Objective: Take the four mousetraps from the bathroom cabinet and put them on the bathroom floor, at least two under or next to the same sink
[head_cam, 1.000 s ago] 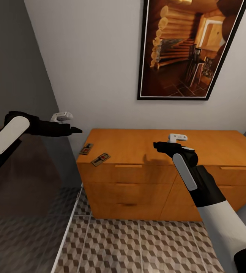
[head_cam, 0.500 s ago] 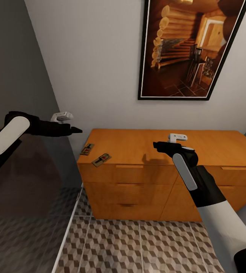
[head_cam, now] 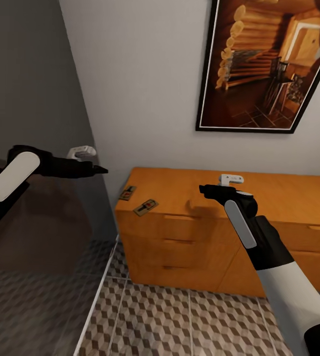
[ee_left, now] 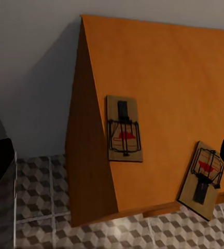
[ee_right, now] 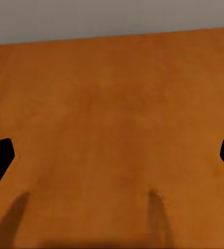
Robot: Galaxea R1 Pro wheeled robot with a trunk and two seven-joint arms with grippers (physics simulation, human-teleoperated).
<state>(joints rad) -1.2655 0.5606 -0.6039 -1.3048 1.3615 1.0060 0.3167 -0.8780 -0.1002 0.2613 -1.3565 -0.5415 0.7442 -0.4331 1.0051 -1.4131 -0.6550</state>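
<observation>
Two mousetraps lie on the left end of the orange-brown cabinet [head_cam: 259, 190]: one [head_cam: 127, 193] at the left side edge, the other [head_cam: 146, 207] at the front edge. The left wrist view looks down on both, one [ee_left: 124, 129] flat on the top and one [ee_left: 205, 174] overhanging the front edge slightly. My left gripper [head_cam: 100, 169] hovers open in the air to the left of the cabinet, above and apart from the traps. Over the middle of the cabinet top [ee_right: 117, 114] my right gripper [head_cam: 203, 188] is open and holds nothing. The cube-patterned bathroom floor [head_cam: 180, 321] lies below.
A tall dark glass panel [head_cam: 41, 247] with a white frame stands at the left, close to the cabinet's end. A large framed picture [head_cam: 263, 64] hangs on the white wall above the cabinet. Drawer fronts [head_cam: 189, 232] face me.
The whole view has swung to the left, so the cabinet and the picture sit further right in the picture. Both arms hold the same pose, grippers still open.
</observation>
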